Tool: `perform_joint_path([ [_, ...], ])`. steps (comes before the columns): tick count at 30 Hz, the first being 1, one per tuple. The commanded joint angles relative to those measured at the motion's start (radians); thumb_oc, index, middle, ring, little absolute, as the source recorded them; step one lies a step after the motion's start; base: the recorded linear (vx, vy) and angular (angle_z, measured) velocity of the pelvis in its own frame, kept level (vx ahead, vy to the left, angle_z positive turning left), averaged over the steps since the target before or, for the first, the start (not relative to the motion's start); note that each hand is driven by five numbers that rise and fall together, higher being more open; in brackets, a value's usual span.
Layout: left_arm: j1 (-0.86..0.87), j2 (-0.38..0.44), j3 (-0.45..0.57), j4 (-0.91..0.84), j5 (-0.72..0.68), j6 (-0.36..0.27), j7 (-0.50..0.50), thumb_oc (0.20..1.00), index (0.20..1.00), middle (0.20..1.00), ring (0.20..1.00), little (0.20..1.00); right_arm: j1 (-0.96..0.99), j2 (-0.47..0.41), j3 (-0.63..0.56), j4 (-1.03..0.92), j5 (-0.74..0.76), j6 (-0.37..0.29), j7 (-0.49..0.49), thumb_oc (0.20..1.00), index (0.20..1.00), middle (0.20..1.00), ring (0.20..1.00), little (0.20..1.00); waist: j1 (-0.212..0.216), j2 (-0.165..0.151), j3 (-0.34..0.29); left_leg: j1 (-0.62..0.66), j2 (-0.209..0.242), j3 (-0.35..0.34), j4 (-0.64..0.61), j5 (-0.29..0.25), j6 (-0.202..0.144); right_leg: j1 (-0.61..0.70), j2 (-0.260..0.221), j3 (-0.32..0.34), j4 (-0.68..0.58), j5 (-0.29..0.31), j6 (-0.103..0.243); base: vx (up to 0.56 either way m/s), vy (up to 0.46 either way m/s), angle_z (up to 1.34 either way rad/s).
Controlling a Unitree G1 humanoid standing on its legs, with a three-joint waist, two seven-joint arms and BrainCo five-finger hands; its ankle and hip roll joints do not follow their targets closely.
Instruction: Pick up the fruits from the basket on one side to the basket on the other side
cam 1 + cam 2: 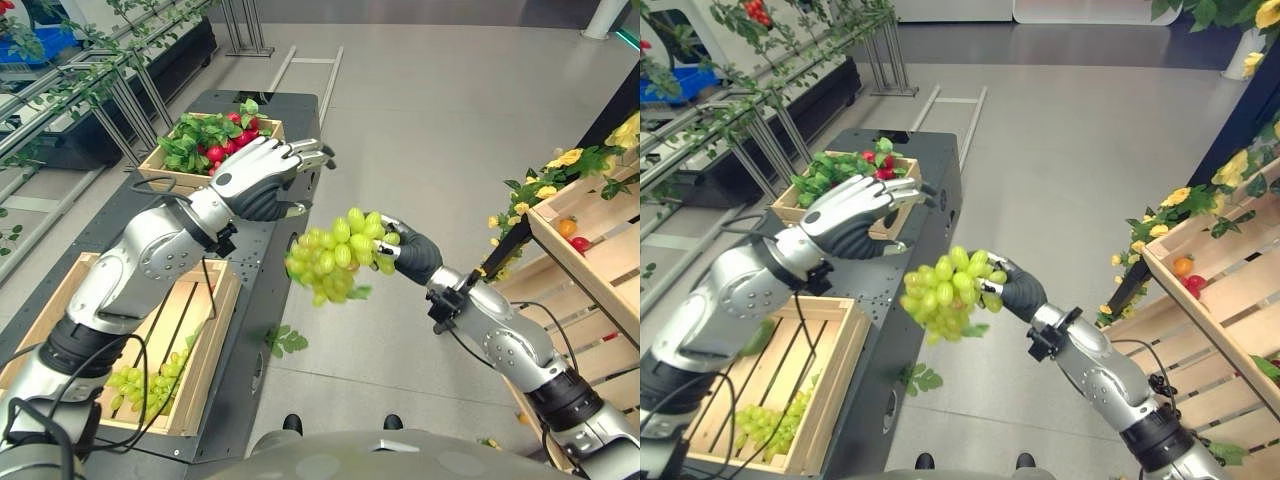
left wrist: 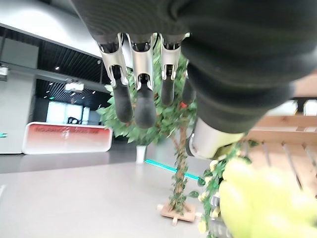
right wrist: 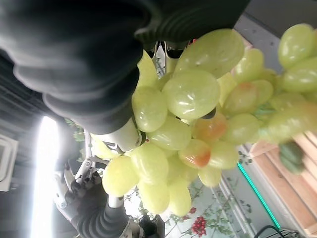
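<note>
No legible text or signs.

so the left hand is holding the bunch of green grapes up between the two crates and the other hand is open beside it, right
Not quite: the right hand is curled round the bunch of green grapes, as the left eye view shows. The left hand is the open one beside it, fingers straight and holding nothing.

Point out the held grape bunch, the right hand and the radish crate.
grape bunch (image 1: 335, 255), left eye view, middle of the cluster.
right hand (image 1: 415, 258), left eye view, dark back cover.
radish crate (image 1: 160, 166), left eye view, near wooden rim.
</note>
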Motion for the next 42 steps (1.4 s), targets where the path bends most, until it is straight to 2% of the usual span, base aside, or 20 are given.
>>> perform_joint_path([
  [1, -0.046, 0.014, -0.01, 0.033, -0.003, -0.006, 0.002, 0.2, 0.2, 0.2, 0.2, 0.2, -0.064, 0.044, -0.05, -0.138, 0.028, -0.076, 0.03, 0.2, 0.2, 0.2, 0.2, 0.2, -0.002, -0.055, -0.023, 0.024, -0.046, 0.005, 0.033, -0.069, 0.044, -0.031, -0.034, 0.011, 0.086, -0.012, 0.054, 0.0, 0.0, 0.0],
  [5, -0.086, -0.014, -0.012, 0.008, -0.049, 0.0, 0.006, 0.2, 0.2, 0.2, 0.2, 0.2, -0.045, 0.058, -0.047, -0.123, 0.03, -0.082, 0.024, 0.2, 0.2, 0.2, 0.2, 0.2, -0.005, -0.056, -0.025, 0.023, -0.047, 0.004, 0.032, -0.067, 0.044, -0.032, -0.033, 0.009, 0.085, -0.011, 0.055, 0.0, 0.0, 0.0],
  [7, -0.079, -0.005, -0.009, 0.019, -0.034, -0.011, 0.017, 0.2, 0.2, 0.2, 0.2, 0.2, -0.044, 0.05, -0.049, -0.118, 0.033, -0.079, 0.024, 0.2, 0.2, 0.2, 0.2, 0.2, -0.008, -0.056, -0.025, 0.024, -0.047, 0.003, 0.032, -0.068, 0.044, -0.032, -0.032, 0.011, 0.085, -0.013, 0.054, 0.0, 0.0, 0.0],
  [8, -0.078, 0.002, -0.008, 0.051, 0.033, 0.006, 0.058, 0.2, 0.2, 0.2, 0.2, 0.2, -0.065, 0.04, -0.045, -0.125, 0.027, -0.061, 0.01, 0.2, 0.2, 0.2, 0.2, 0.2, -0.006, -0.056, -0.024, 0.025, -0.047, 0.005, 0.032, -0.069, 0.044, -0.031, -0.032, 0.012, 0.086, -0.012, 0.054, 0.0, 0.0, 0.0],
  [9, -0.067, 0.003, -0.026, 0.053, 0.014, 0.007, 0.005, 0.2, 0.2, 0.2, 0.2, 0.2, -0.073, 0.039, -0.051, -0.142, 0.036, -0.071, 0.021, 0.2, 0.2, 0.2, 0.2, 0.2, -0.006, -0.056, -0.025, 0.025, -0.047, 0.004, 0.034, -0.07, 0.045, -0.032, -0.031, 0.012, 0.086, -0.013, 0.054, 0.0, 0.0, 0.0],
  [13, -0.025, 0.01, 0.016, 0.027, -0.021, -0.007, 0.005, 0.2, 0.2, 0.2, 0.2, 0.2, -0.062, 0.052, -0.06, -0.147, 0.045, -0.093, 0.019, 0.2, 0.2, 0.2, 0.2, 0.2, -0.003, -0.057, -0.026, 0.025, -0.046, 0.006, 0.034, -0.07, 0.045, -0.032, -0.03, 0.012, 0.086, -0.014, 0.053, 0.0, 0.0, 0.0],
  [14, -0.062, -0.025, 0.001, 0.009, -0.072, -0.001, 0.001, 0.2, 0.2, 0.2, 0.2, 0.2, -0.054, 0.061, -0.061, -0.132, 0.047, -0.108, 0.017, 0.2, 0.2, 0.2, 0.2, 0.2, -0.01, -0.057, -0.03, 0.03, -0.045, 0.005, 0.031, -0.075, 0.045, -0.028, -0.029, 0.012, 0.086, -0.019, 0.054, 0.0, 0.0, 0.0],
  [16, -0.062, -0.049, 0.002, 0.046, -0.08, -0.006, 0.037, 0.225, 0.225, 0.225, 0.225, 0.225, -0.055, 0.064, -0.07, -0.12, 0.058, -0.12, 0.004, 0.2, 0.2, 0.2, 0.2, 0.2, -0.011, -0.064, -0.026, 0.026, -0.047, 0.008, 0.034, -0.069, 0.044, -0.033, -0.028, 0.014, 0.088, -0.013, 0.053, 0.0, 0.0, 0.0],
  [17, -0.051, -0.056, 0.001, 0.062, -0.081, -0.007, 0.04, 0.586, 0.586, 0.586, 0.586, 0.586, -0.063, 0.061, -0.074, -0.125, 0.059, -0.125, 0.003, 0.2, 0.2, 0.2, 0.2, 0.2, -0.012, -0.065, -0.027, 0.027, -0.046, 0.009, 0.033, -0.069, 0.044, -0.033, -0.028, 0.016, 0.086, -0.012, 0.053, 0.0, 0.0, 0.0],
  [18, -0.036, -0.075, -0.013, 0.119, -0.11, 0.0, 0.049, 1.0, 1.0, 1.0, 1.0, 1.0, -0.083, 0.055, -0.085, -0.128, 0.061, -0.142, -0.008, 0.2, 0.2, 0.2, 0.2, 0.2, -0.016, -0.068, -0.028, 0.03, -0.046, 0.012, 0.032, -0.069, 0.044, -0.031, -0.027, 0.017, 0.086, -0.011, 0.053, 0.0, 0.0, 0.0],
  [23, 0.038, -0.125, 0.015, 0.194, -0.24, 0.027, 0.045, 1.0, 1.0, 1.0, 1.0, 1.0, -0.094, 0.047, -0.132, -0.143, 0.07, -0.187, -0.032, 0.2, 0.2, 0.2, 0.2, 0.2, -0.02, -0.075, -0.031, 0.033, -0.044, 0.018, 0.033, -0.07, 0.044, -0.034, -0.026, 0.023, 0.088, -0.009, 0.052, 0.01, 0.014, -0.07],
  [27, 0.177, -0.188, 0.063, 0.258, -0.456, 0.046, 0.044, 1.0, 1.0, 1.0, 1.0, 1.0, -0.098, 0.015, -0.183, -0.152, 0.062, -0.222, -0.051, 0.2, 0.2, 0.2, 0.2, 0.2, -0.023, -0.084, -0.033, 0.042, -0.042, 0.028, 0.031, -0.077, 0.045, -0.032, -0.024, 0.034, 0.084, -0.007, 0.055, 0.01, 0.012, -0.08],
  [32, 0.336, -0.251, 0.111, 0.318, -0.643, 0.056, 0.034, 1.0, 1.0, 1.0, 1.0, 1.0, -0.12, -0.05, -0.224, -0.168, 0.055, -0.265, -0.071, 0.2, 0.2, 0.2, 0.2, 0.2, -0.026, -0.106, -0.031, 0.04, -0.039, 0.052, 0.034, -0.079, 0.046, -0.05, -0.022, 0.056, 0.083, 0.006, 0.058, -0.01, 0.008, -0.11],
  [36, 0.431, -0.282, 0.142, 0.314, -0.727, 0.061, 0.038, 1.0, 1.0, 1.0, 1.0, 1.0, -0.151, -0.085, -0.234, -0.161, 0.056, -0.29, -0.093, 0.2, 0.2, 0.2, 0.2, 0.2, -0.026, -0.126, -0.024, 0.037, -0.034, 0.078, 0.042, -0.088, 0.052, -0.072, -0.015, 0.09, 0.088, 0.014, 0.06, -0.02, 0.0, -0.26],
  [42, 0.471, -0.313, 0.166, 0.32, -0.769, 0.065, 0.059, 1.0, 1.0, 1.0, 1.0, 1.0, -0.149, -0.104, -0.28, -0.174, 0.055, -0.317, -0.11, 0.2, 0.2, 0.2, 0.2, 0.2, -0.031, -0.143, -0.021, 0.041, -0.029, 0.09, 0.05, -0.094, 0.05, -0.071, -0.01, 0.1, 0.089, 0.013, 0.06, 0.0, 0.001, -0.17],
])
